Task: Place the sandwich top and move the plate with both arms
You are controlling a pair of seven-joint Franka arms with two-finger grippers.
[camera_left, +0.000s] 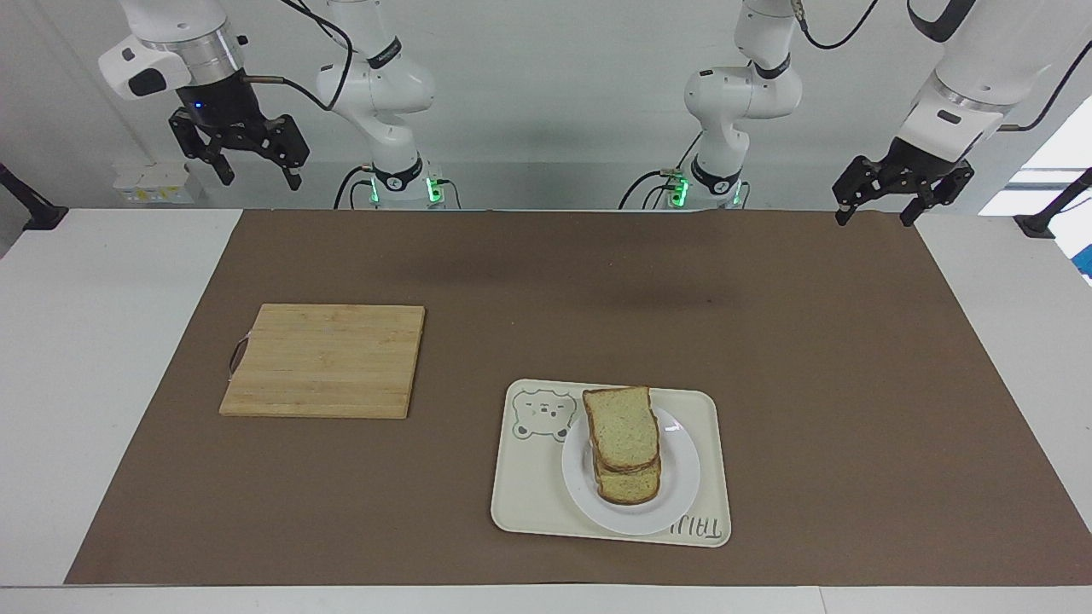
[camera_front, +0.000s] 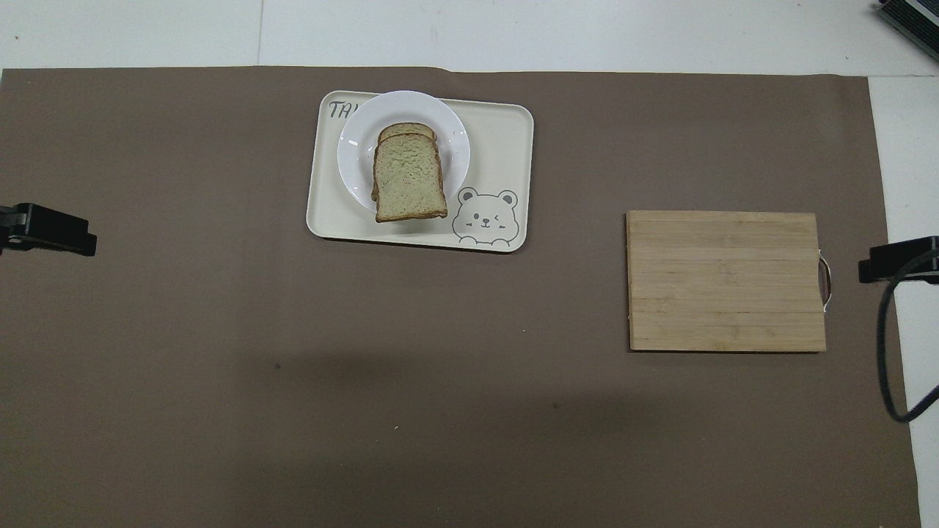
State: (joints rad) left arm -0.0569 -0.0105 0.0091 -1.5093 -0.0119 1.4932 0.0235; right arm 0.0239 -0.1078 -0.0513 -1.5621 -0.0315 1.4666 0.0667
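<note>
Two bread slices are counted, the sandwich top [camera_left: 622,438] stacked on a lower slice [camera_left: 630,487]. One plate [camera_left: 678,490] is seen under them, and it rests on one tray [camera_left: 533,499]. One cutting board [camera_left: 326,360] is counted beside the tray, toward the right arm's end of the table. One brown mat [camera_left: 768,358] is seen under the tray. Two grippers are counted, the left gripper [camera_left: 878,213] and the right gripper [camera_left: 260,177].
</note>
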